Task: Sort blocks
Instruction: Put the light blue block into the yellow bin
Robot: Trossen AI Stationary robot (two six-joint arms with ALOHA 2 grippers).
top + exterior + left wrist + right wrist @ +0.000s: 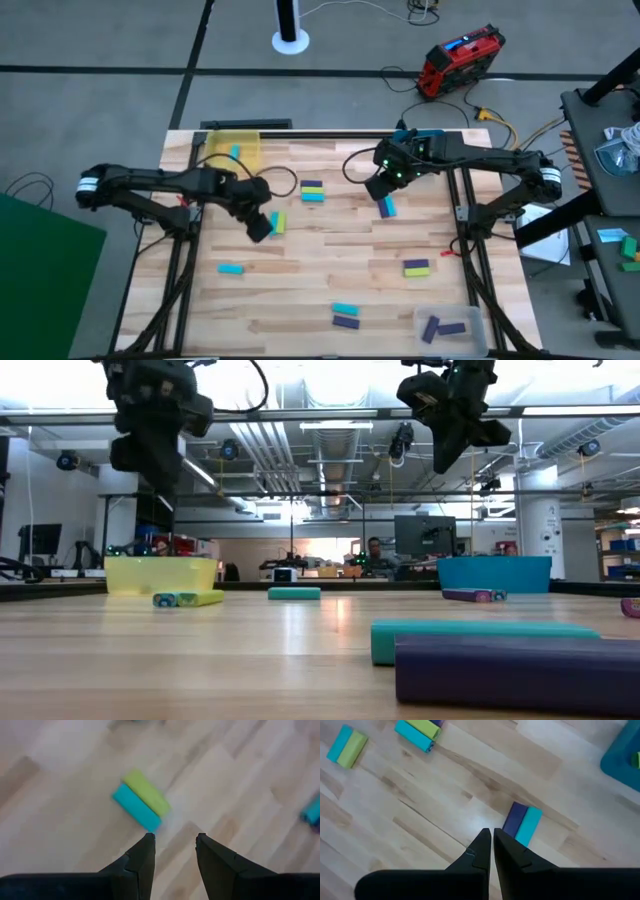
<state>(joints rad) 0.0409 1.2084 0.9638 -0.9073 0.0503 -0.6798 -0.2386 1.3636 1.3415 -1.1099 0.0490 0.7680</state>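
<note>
L tool (pixel 173 840) released above cyan/green blocks (pixel 141 800); R tool (pixel 492 836) clenched, empty. No legible text.

Open industrial lab: exposed ceiling ducts (pixel 300 445), monitors (pixel 424 536), workbenches behind

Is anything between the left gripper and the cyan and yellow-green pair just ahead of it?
Nothing visible. The left gripper hangs open above bare wood, and the cyan block with the yellow-green block beside it lie just ahead, with no other block or bin between.
</note>
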